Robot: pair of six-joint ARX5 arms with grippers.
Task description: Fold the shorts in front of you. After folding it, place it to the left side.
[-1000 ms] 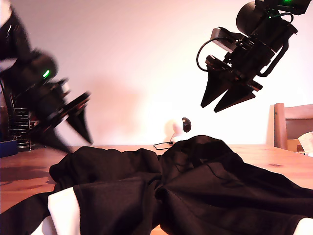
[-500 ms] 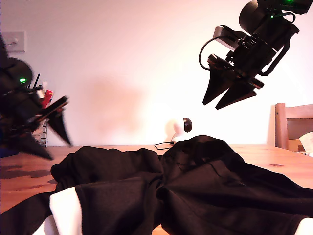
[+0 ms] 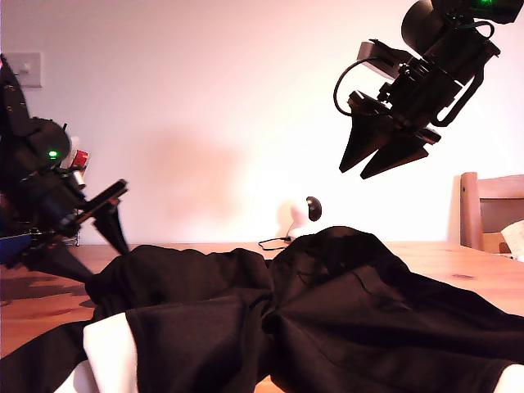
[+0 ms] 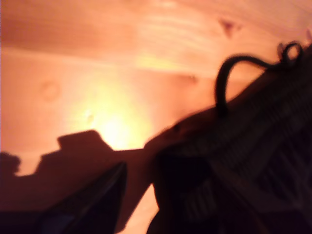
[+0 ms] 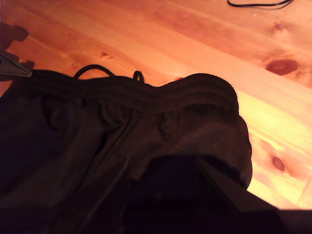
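Heads up on the fabric: the shorts (image 3: 327,303) are looking soft, light and floppy, so they're probably going to sag and bunch rather than hold any shape. They're being left crumpled in a heap on the wooden table (image 3: 33,303), spread across the middle and the exterior view's right, with 1 white band (image 3: 110,352) showing near the exterior view's left. The best place to take hold is likely the thick ribbed waistband (image 5: 161,92), near the drawstring (image 5: 90,68). It's the firmest edge, and a pinch on thin cloth elsewhere is likely to slip.

My first gripper (image 3: 106,262) is being held low at the exterior view's left, jaws spread wide and holding nothing. The edge of the shorts is sitting just beside its tips. Whether cloth is lying between the jaws can't be told, since its wrist view is being blurred.

My second gripper (image 3: 354,173) is being held high at the exterior view's right, well above the heap, with the waistband below it. Its jaws are open and are gripping nothing.
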